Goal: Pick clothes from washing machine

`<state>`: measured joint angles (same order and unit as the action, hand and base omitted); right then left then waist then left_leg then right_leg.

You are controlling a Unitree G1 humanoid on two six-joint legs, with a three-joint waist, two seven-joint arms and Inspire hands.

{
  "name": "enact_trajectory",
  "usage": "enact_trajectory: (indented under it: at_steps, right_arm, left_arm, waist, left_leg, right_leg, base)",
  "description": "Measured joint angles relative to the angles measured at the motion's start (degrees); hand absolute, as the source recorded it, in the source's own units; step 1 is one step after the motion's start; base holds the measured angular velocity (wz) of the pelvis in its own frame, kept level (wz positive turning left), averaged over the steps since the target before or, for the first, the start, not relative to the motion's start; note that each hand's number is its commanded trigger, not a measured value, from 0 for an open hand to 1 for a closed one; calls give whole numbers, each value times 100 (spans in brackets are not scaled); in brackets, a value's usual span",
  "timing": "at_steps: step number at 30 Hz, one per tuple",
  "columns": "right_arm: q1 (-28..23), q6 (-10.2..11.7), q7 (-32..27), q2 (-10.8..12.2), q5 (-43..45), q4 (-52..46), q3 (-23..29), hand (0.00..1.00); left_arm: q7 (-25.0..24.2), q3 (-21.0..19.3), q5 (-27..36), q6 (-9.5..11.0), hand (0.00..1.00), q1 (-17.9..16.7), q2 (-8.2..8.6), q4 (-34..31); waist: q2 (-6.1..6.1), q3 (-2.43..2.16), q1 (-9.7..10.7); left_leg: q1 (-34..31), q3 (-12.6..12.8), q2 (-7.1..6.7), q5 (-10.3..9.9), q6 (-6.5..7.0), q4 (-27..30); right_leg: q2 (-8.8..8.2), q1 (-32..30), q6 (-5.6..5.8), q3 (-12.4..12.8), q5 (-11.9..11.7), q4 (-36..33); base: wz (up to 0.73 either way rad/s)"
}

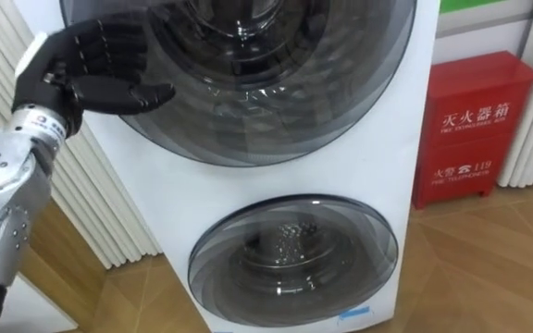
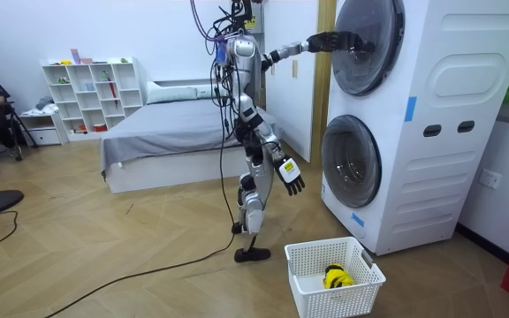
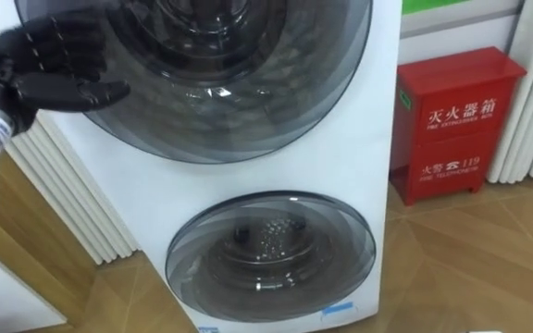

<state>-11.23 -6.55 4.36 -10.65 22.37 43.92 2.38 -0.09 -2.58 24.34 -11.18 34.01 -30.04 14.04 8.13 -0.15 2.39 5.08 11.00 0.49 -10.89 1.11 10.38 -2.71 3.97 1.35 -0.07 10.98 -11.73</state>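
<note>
Two round doors sit one above the other in the white washing machine (image 1: 398, 157) in front of you, and both look shut. The upper door (image 1: 276, 102) is dark glass, with the drum showing dimly behind it. The lower door (image 1: 294, 259) gives you a slightly better look into its perforated drum. You cannot tell through either glass whether clothes lie inside.

In the room view your robot stands upright on the wooden floor, facing the machine, with a bed (image 2: 166, 132) behind it. A red cabinet (image 1: 475, 129) stands on the floor just beside the machine, on your right, against the wall.

A white lattice basket (image 2: 347, 299) rests on the floor near the robot's feet, in front of the lower door. Something small and yellow (image 2: 334, 278) lies in it; you cannot tell what it is.

Your left hand (image 1: 91, 65) is raised to the left rim of the upper door. Its fingers are loosely bent against the glass and its thumb is stretched out toward the door's middle. It grips nothing.

Your right hand (image 2: 292, 177) hangs low at the robot's side, its fingers relaxed, spread and empty.
</note>
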Motion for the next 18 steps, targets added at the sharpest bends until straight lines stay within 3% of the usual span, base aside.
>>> enact_trajectory:
  at_steps: [4,7,9,10,11,12,14,15,16,17,18]
  right_arm:
    - [-17,-49,-32,-5,-13,-34,-25,0]
    - [-16,-49,-53,-34,-125,-31,-124,0]
    - [14,-32,-49,-35,-181,60,-185,0]
    - [14,-36,-54,-35,-293,95,-302,0]
    - [12,-36,-54,-30,-415,130,-404,0]
    - [20,-32,-55,-23,-474,170,-467,0]
    - [62,-4,-53,-3,-841,360,-622,0]
    - [66,28,-53,29,-898,406,-617,0]
    - [66,42,-58,58,-903,406,-611,0]
    - [62,83,-62,124,-910,412,-602,0]
    - [58,95,-59,157,-911,435,-602,0]
  left_arm:
    - [10,2,101,43,0,-7,10,58]
    - [42,-66,86,360,0,-360,228,46]
    - [85,-161,83,704,0,-886,616,0]
    - [126,-166,69,975,0,-1307,901,-63]
    - [123,-84,-31,1119,0,-1766,1140,-42]
    - [122,-16,-164,1142,0,-1941,1268,1]
    - [150,419,-752,1025,0,-2831,1693,461]
    - [169,554,-973,879,0,-3185,1856,936]
    - [171,584,-1077,818,0,-3347,1914,1156]
    - [193,586,-1245,684,0,-3635,1985,1469]
    - [210,600,-1290,659,0,-3745,1997,1628]
  waist:
    - [-45,28,-9]
    - [-61,35,22]
    - [-103,38,72]
    - [-158,18,89]
    - [-246,-4,93]
    - [-293,0,94]
    - [-505,-3,83]
    - [-626,35,58]
    - [-640,25,64]
    - [-797,62,75]
    - [-876,68,66]
  left_leg:
    - [0,-4,-2,1,1,14]
    - [46,-2,-9,3,2,22]
    - [109,-5,-16,3,2,23]
    - [148,-4,-18,3,2,21]
    - [174,-5,-15,5,-1,20]
    - [195,-5,-9,5,-2,20]
    - [216,-26,2,4,-6,22]
    - [204,-29,4,3,-8,28]
    - [186,-37,6,0,-14,38]
    - [123,-90,16,-19,-42,52]
    - [76,-110,23,-24,-48,52]
  right_leg:
    - [-5,4,0,-2,0,-5]
    - [-14,49,1,-3,1,-5]
    - [-22,103,0,1,21,-8]
    - [-28,125,-4,-6,44,-26]
    - [-27,143,-13,-11,66,-41]
    - [-21,166,-15,-12,67,-31]
    - [-16,215,-24,-50,65,7]
    - [-15,212,-25,-62,65,15]
    - [-15,212,-29,-90,63,28]
    - [-8,194,-36,-157,58,54]
    - [-1,168,-42,-177,50,73]
  base:
    - [0]
    - [0]
    - [-3]
    - [-6]
    - [-5]
    - [0]
    - [4]
    - [6]
    - [14]
    - [19]
    - [21]
